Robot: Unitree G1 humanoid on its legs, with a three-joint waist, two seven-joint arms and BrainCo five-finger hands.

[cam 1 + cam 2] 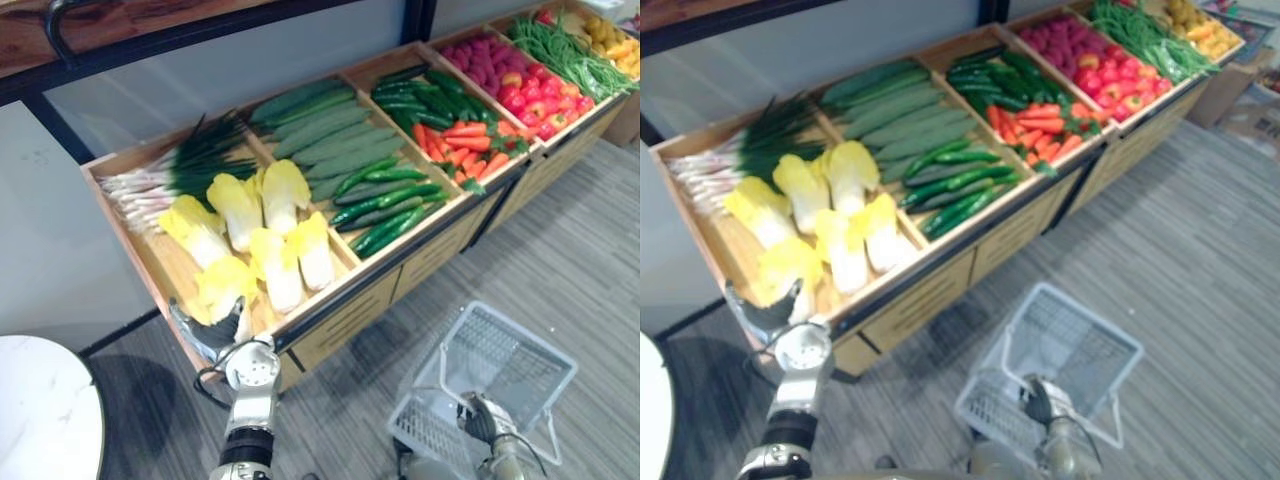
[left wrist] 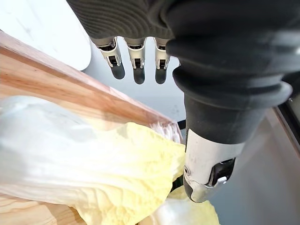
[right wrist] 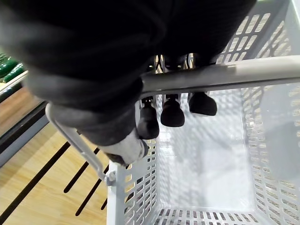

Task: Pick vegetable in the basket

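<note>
**Produce stand and basket: count and contents**

Stand: one long wooden display stand (image 1: 350, 318), five compartments visible, running from the robot's left to far right.

- Compartment 1 holds one bunch of green-topped, white-stalked scallions (image 1: 170, 170) at the back. In front are six pale yellow-and-white leafy cabbages (image 1: 283, 195).
- Compartment 2 holds long dull-green cucumbers (image 1: 330, 130) at the back and shorter glossy green pods (image 1: 385, 200) in front. Both overlap too much to count.
- Compartment 3 holds dark green vegetables (image 1: 415, 100) behind a heap of orange carrots (image 1: 465, 140), not countable.
- Compartment 4 holds magenta-purple tubers (image 1: 485, 55) behind red round fruit (image 1: 535, 100).
- Compartment 5 holds thin green beans (image 1: 560, 50) with yellow-orange pieces (image 1: 610, 40) beyond.

Basket: one white slotted plastic basket (image 1: 525, 335) sits over the grey striped floor (image 1: 580, 250), in front of the stand. Its grey bar handle (image 3: 225, 77) is raised. The right wrist view shows the slotted white walls and bottom.

Robot hands: two.

- The left robot hand (image 1: 210, 335) is at the stand's front-left corner, by the nearest yellow cabbage (image 1: 222, 288). Its fingers (image 2: 136, 61) are straight and side by side with the thumb set apart, spread over the leaves. Cannot tell whether it touches them. That cabbage lies in compartment 1.
- The right robot hand (image 1: 480, 418) has its dark-tipped fingers (image 3: 172, 112) curled round the basket handle.
</note>
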